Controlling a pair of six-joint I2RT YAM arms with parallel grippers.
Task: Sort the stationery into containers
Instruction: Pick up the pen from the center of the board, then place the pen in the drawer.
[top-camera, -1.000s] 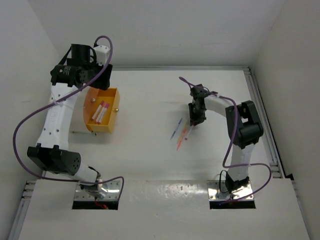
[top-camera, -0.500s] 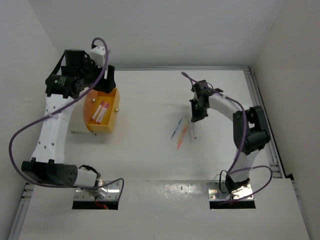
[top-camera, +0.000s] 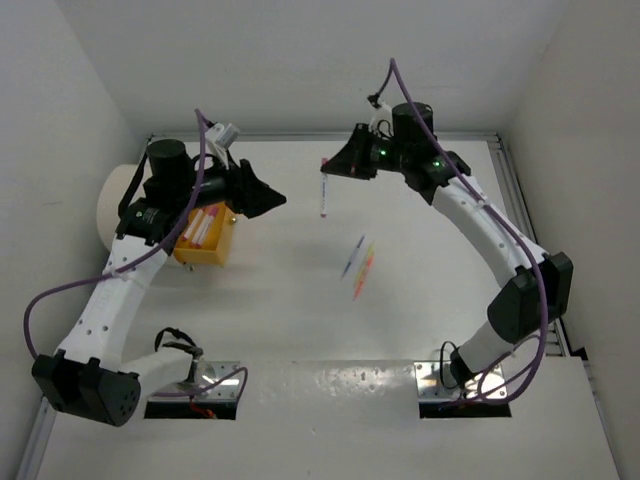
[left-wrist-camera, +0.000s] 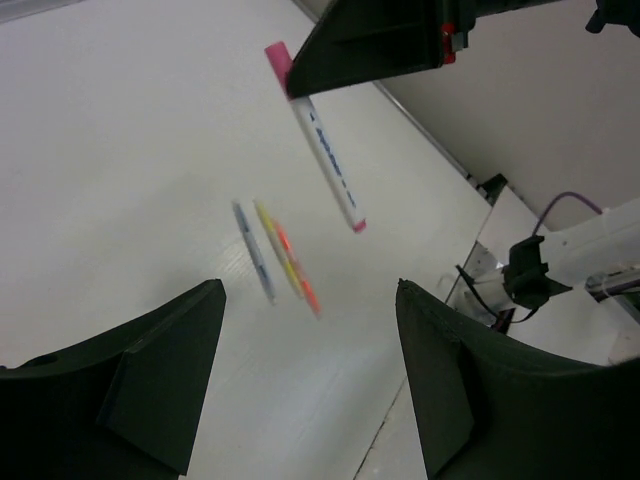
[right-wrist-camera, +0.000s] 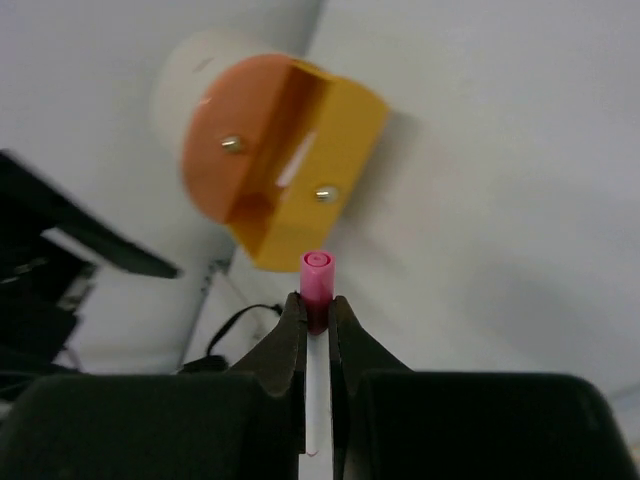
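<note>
The right claw (top-camera: 332, 172) is pinching shut on a pink-white pen (top-camera: 323, 195) at its pink-capped end. The pen is hanging in the air above the desk (top-camera: 300, 330), in the space between the two arms. In the right wrist view the cap is poking up between the closed fingers (right-wrist-camera: 290, 335), and the bin (right-wrist-camera: 330, 140) is showing beyond it.

The left claw (top-camera: 272, 198) is standing open and gripping nothing. It is pointing toward the hanging pen from just beside the bin. From its own camera the pen is dangling ahead of its spread fingers (left-wrist-camera: 160, 370), apart from both.

As for progress, the bin on the drum (top-camera: 118, 200) is already holding what look like two pink-white pieces (top-camera: 203, 222). The left arm is partly covering them, so the count is uncertain.

A blue pen (left-wrist-camera: 255, 255), a yellow pen (left-wrist-camera: 265, 220) and an orange pen (left-wrist-camera: 308, 295) are lying close together on the desk, well apart from the bin. Only one bin is showing, and no highlighters are in view.

I judge the job to be somewhere around the middle. One pen is travelling toward the left side, either for a hand-over or for a drop in the bin, and three pens are waiting on the desk.
</note>
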